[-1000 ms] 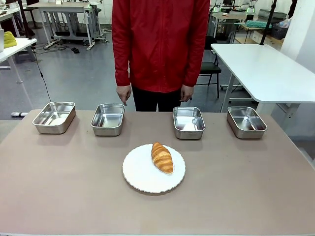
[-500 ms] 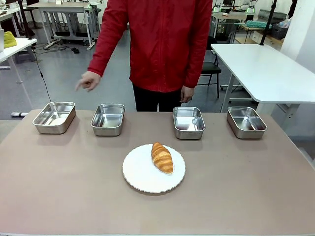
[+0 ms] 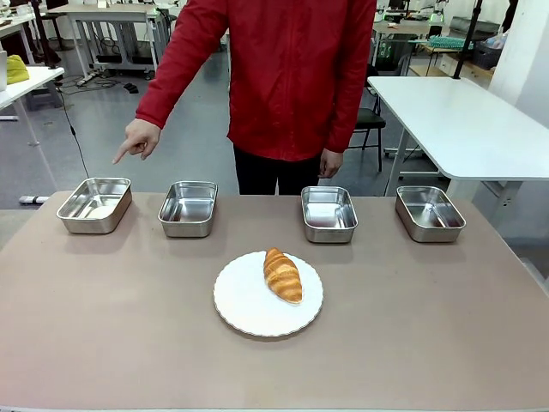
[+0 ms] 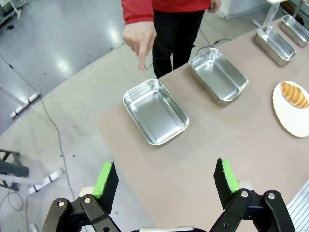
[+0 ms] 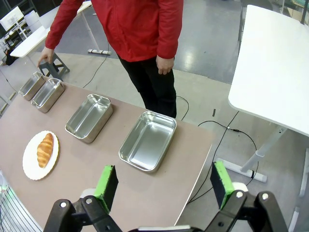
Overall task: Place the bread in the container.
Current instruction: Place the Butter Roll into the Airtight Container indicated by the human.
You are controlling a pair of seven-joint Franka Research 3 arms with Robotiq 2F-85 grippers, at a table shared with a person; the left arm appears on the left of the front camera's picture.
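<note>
The bread [image 3: 283, 275], a golden-brown croissant, lies on a round white plate [image 3: 236, 311] at the table's middle. Along the far edge stands a row of steel pans. A person in a red jacket holds a hand [image 3: 136, 137] with its forefinger pointing down at the far-left pan, the container [image 3: 94, 204]. In the left wrist view that container [image 4: 155, 111] lies empty ahead of my open left gripper [image 4: 165, 181], under the pointing hand [image 4: 140, 41]; the bread [image 4: 294, 94] is far to the right. My right gripper [image 5: 164, 181] is open above the table's other end, the bread [image 5: 44, 150] far off.
Three more like pans [image 3: 189, 208] [image 3: 329, 213] [image 3: 430, 213] stand in the row, all empty. A white side table [image 3: 463, 120] stands beyond the far right corner. The person's other hand [image 3: 326, 163] hangs at the far edge.
The person's hand has risen from beside the body, swung left, and now points down at the far-left pan. Bread, plate and pans have not moved.
</note>
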